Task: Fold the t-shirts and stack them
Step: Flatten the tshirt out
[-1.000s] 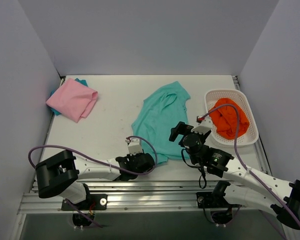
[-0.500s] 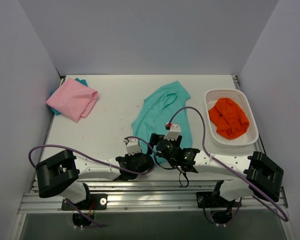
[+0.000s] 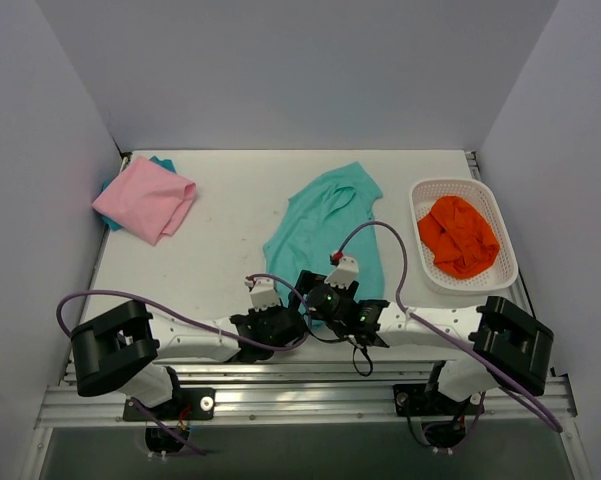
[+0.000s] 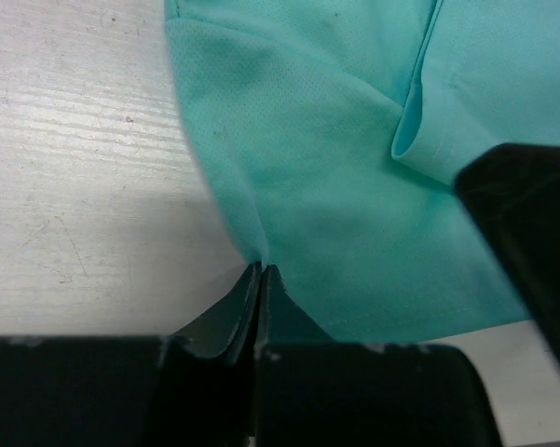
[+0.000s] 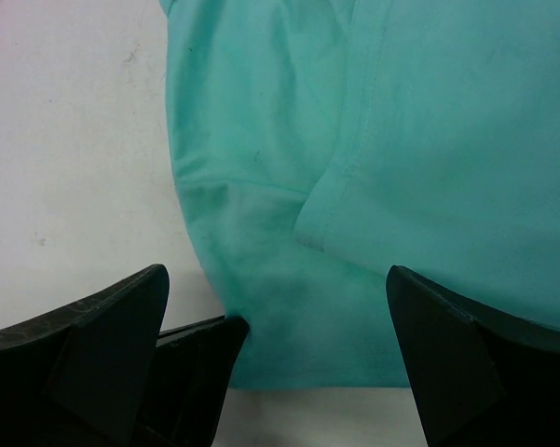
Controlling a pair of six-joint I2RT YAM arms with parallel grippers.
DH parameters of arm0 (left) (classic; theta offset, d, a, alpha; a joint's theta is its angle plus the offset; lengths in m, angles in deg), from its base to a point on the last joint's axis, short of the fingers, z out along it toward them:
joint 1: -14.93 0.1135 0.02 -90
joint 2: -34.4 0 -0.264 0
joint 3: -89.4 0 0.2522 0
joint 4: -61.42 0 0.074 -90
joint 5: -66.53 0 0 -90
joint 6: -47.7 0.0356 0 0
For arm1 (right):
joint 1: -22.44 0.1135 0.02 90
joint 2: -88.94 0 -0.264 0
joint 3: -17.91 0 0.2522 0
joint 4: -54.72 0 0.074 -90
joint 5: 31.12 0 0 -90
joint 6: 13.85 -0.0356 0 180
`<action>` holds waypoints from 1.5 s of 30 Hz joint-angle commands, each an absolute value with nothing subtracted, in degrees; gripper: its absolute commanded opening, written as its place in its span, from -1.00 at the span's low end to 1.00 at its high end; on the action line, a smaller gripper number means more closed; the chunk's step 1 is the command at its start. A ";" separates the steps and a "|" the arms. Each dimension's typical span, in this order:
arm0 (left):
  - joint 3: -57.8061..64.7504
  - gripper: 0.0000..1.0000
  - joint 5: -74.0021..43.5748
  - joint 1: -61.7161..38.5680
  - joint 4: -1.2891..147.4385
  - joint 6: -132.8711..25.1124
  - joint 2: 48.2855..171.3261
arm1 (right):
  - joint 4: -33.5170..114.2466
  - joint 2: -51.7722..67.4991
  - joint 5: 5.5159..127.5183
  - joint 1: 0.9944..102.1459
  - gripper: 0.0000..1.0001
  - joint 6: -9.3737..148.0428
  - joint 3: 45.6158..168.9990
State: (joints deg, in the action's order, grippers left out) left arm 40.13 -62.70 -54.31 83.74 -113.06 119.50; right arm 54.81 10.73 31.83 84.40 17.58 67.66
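At table (image 3: 210,270) edge, left gripper (image 4: 261,272) pinching teal t-shirt (image 4: 354,168), right gripper (image 5: 275,279) gaping alongside, basket (image 3: 450,183) well apart

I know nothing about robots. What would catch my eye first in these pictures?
A big teal t-shirt sprawls rumpled in the middle of the table, and both arms crowd its near hem. The left arm's fingers are pinched shut on its edge, while the right arm's fingers are spread wide over it. A pink t-shirt lies at the far left corner, and an orange cloth fills the white basket on the right.
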 commanded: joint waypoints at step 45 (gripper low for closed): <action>49.45 -0.95 -62.67 -50.99 80.81 -114.37 110.86 | 57.66 -9.76 29.79 79.66 -0.88 19.11 72.89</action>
State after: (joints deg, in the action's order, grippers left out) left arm 48.33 -62.89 -51.55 81.13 -113.74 111.30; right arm 61.54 -7.85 28.64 79.78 19.81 72.45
